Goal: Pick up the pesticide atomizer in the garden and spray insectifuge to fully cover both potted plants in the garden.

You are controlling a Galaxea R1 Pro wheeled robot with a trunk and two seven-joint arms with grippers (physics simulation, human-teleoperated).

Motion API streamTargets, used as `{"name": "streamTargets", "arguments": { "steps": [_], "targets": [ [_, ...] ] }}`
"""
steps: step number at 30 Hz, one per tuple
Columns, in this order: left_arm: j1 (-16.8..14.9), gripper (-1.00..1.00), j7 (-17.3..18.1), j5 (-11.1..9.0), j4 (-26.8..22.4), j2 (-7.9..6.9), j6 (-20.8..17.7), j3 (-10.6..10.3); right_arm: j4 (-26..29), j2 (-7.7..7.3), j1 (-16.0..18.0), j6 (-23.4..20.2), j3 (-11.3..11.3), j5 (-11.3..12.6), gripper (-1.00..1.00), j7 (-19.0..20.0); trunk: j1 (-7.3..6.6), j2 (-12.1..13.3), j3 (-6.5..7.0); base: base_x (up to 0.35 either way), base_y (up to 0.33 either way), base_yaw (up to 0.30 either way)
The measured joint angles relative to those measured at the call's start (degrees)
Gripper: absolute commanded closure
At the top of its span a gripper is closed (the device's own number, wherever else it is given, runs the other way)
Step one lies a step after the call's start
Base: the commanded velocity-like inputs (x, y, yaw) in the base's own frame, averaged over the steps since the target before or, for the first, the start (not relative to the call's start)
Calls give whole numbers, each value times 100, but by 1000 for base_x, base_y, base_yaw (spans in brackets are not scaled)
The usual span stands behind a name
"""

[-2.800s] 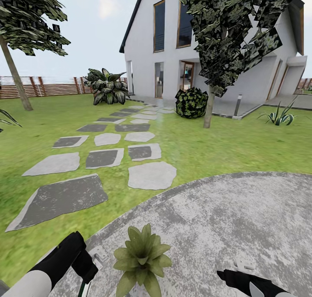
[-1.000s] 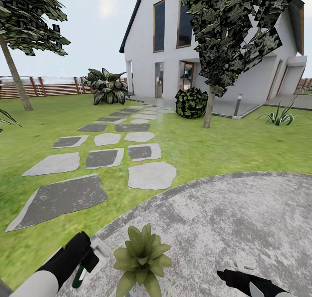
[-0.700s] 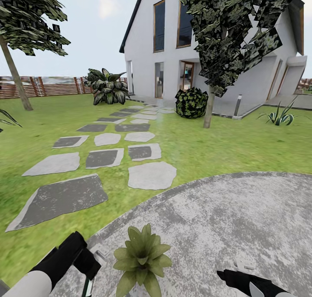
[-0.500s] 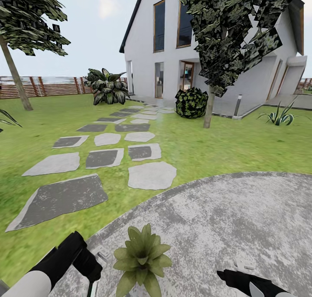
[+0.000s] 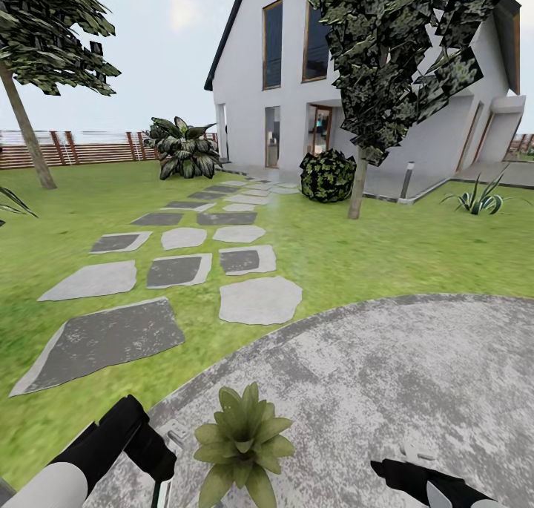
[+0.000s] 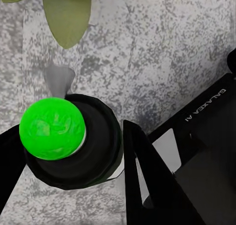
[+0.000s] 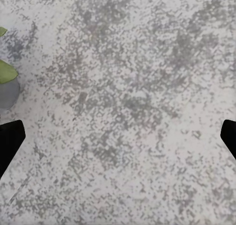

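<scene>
Left pincer (image 6: 73,151) pinches the atomizer (image 6: 69,141) beside the potted plant (image 5: 245,441); right pincer (image 7: 118,136) spread over patio (image 5: 386,374).

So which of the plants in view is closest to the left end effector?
The small leafy rosette on the grey patio, right beside the left end effector; the other plants stand far off by the lawn.
</scene>
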State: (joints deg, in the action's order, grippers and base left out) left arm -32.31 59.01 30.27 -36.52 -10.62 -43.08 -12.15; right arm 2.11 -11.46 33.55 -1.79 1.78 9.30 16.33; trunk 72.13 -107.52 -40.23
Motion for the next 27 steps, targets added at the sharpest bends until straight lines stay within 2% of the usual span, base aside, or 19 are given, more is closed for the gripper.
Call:
{"name": "streamTargets", "arguments": {
  "steps": [7,16,27],
  "targets": [
    [0,100,383,10,-63,-36,32,-1,5,-38,0,4,0,-25,-100,34,0,0,0,0,0,0],
    [0,100,411,11,-633,-74,93,-3,8,-48,0,4,-15,-39,-100,34,0,0,0,0,0,0],
    [0,100,401,34,-639,-77,68,-35,21,-57,0,-4,-10,-32,-100,35,0,0,0,79,0,0]
  ]
}}
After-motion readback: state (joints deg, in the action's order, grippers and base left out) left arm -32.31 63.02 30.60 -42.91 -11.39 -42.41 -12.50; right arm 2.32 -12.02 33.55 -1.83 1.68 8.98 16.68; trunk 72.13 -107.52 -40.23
